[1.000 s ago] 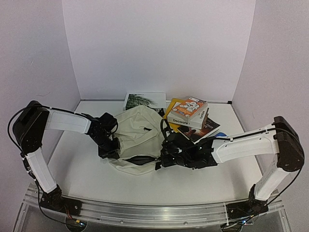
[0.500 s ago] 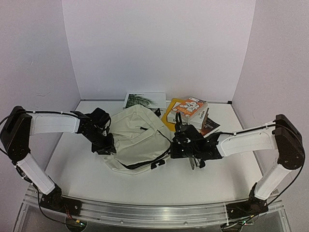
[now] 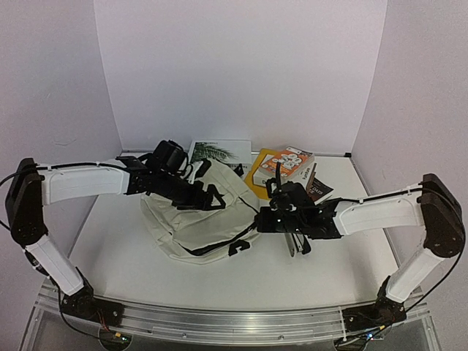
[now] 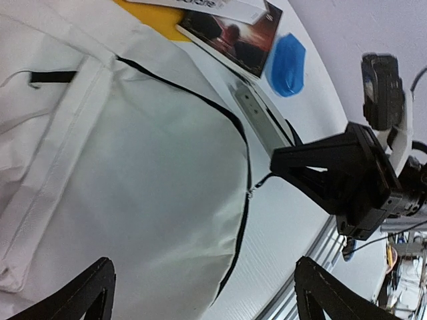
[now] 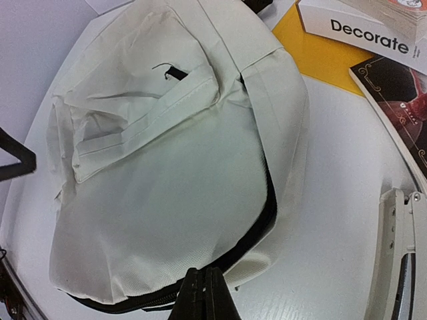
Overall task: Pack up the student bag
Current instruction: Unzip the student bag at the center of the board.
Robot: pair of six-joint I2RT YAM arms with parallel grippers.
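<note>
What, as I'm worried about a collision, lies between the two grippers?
Only the student bag: in the top view its cream fabric fills the stretch from the left gripper to the right gripper.

The student bag [image 5: 173,180] is plain cream all over, with a black zipper [image 4: 243,167] tracing its edge and a small black tab on the pocket. At two o'clock from it a yellow book [image 5: 327,57] lies under a white book [image 5: 360,30] with black lettering. The top cover [image 3: 287,162] of that stack is orange with white shapes. The dark book [image 5: 400,87] is brown-black with red. At twelve o'clock the palm book [image 3: 219,151] shows green fronds on white. A blue patch [image 4: 288,65] lies on the white table [image 3: 314,270]. My left gripper [image 4: 207,288] and right gripper [image 5: 205,293] are black
</note>
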